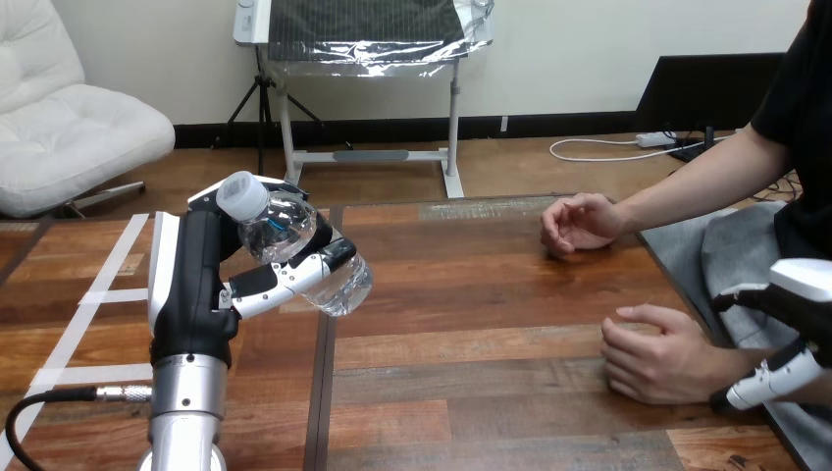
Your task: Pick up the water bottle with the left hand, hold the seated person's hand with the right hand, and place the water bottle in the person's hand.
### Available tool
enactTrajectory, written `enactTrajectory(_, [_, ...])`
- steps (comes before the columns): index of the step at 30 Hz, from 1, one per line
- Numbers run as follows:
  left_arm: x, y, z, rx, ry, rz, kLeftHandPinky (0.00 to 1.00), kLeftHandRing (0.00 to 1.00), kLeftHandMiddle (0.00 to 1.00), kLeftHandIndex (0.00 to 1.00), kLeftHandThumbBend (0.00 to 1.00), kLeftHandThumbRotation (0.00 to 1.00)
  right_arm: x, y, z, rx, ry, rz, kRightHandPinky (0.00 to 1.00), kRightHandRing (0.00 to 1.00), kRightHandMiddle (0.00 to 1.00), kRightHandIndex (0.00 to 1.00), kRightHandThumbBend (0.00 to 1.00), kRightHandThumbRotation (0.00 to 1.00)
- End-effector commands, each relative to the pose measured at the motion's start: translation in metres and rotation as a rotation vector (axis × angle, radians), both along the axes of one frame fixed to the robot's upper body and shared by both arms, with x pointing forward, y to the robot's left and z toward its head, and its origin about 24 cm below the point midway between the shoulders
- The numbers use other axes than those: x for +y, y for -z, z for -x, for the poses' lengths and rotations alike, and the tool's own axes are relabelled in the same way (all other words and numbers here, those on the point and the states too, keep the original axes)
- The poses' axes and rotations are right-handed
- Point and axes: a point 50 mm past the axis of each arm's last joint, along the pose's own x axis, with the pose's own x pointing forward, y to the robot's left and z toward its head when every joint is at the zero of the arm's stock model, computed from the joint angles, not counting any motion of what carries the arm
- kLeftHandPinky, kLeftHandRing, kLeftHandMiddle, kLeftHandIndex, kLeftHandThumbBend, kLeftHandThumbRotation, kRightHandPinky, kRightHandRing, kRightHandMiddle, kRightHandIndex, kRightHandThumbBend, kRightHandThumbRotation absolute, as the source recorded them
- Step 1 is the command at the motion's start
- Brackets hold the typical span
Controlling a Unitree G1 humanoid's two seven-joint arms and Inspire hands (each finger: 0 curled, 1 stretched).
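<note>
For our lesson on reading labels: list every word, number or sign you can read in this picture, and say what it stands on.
None can be read.
The bottle in the left hand: no legible print.
The table: no writing.

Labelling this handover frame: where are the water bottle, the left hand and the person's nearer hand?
water bottle [294, 240], head view, its clear body.
left hand [191, 285], head view, its black body.
person's nearer hand [655, 355], head view, the back of it.
</note>
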Motion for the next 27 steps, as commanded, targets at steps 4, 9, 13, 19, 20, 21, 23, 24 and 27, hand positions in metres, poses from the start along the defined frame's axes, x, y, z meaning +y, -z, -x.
enactTrajectory(4, [0.000,-0.023,-0.010,-0.103,0.001,-0.002,0.46,0.43,0.45,0.48,0.67,0.00,0.000,-0.022,-0.016,0.013,-0.022,0.083,0.07,0.95,0.94,0.89,0.87,0.38])
enactTrajectory(9, [0.001,-0.022,-0.010,-0.097,0.000,0.000,0.46,0.43,0.45,0.48,0.67,0.00,0.001,-0.021,-0.019,0.036,-0.018,0.101,0.02,0.95,0.94,0.88,0.85,0.34])
enactTrajectory(13, [0.002,-0.021,-0.010,-0.095,0.004,0.005,0.46,0.43,0.45,0.48,0.67,0.00,0.002,-0.020,-0.021,0.052,-0.026,0.129,0.01,0.95,0.93,0.87,0.84,0.33])
enactTrajectory(19, [0.003,-0.021,-0.010,-0.092,0.005,0.010,0.46,0.44,0.45,0.48,0.67,0.00,0.003,-0.019,-0.024,0.069,-0.036,0.174,0.00,0.92,0.92,0.87,0.83,0.32])
enactTrajectory(20, [0.003,-0.021,-0.010,-0.092,0.005,0.011,0.46,0.44,0.45,0.48,0.66,0.00,0.003,-0.019,-0.024,0.072,-0.039,0.183,0.00,0.91,0.91,0.87,0.82,0.31])
enactTrajectory(21, [0.003,-0.021,-0.010,-0.092,0.006,0.011,0.46,0.44,0.45,0.48,0.66,0.00,0.003,-0.019,-0.025,0.074,-0.040,0.189,0.00,0.91,0.91,0.86,0.82,0.31])
enactTrajectory(23, [0.003,-0.021,-0.010,-0.091,0.006,0.012,0.47,0.44,0.45,0.48,0.66,0.00,0.005,-0.019,-0.026,0.086,-0.044,0.209,0.00,0.90,0.91,0.86,0.81,0.30])
enactTrajectory(24, [0.003,-0.022,-0.010,-0.091,0.006,0.012,0.47,0.44,0.45,0.48,0.66,0.00,0.005,-0.019,-0.026,0.089,-0.044,0.214,0.00,0.90,0.91,0.86,0.80,0.30])
enactTrajectory(27, [0.004,-0.021,-0.010,-0.089,0.006,0.010,0.47,0.44,0.45,0.48,0.65,0.00,0.009,-0.020,-0.028,0.105,-0.039,0.231,0.00,0.90,0.91,0.87,0.78,0.27])
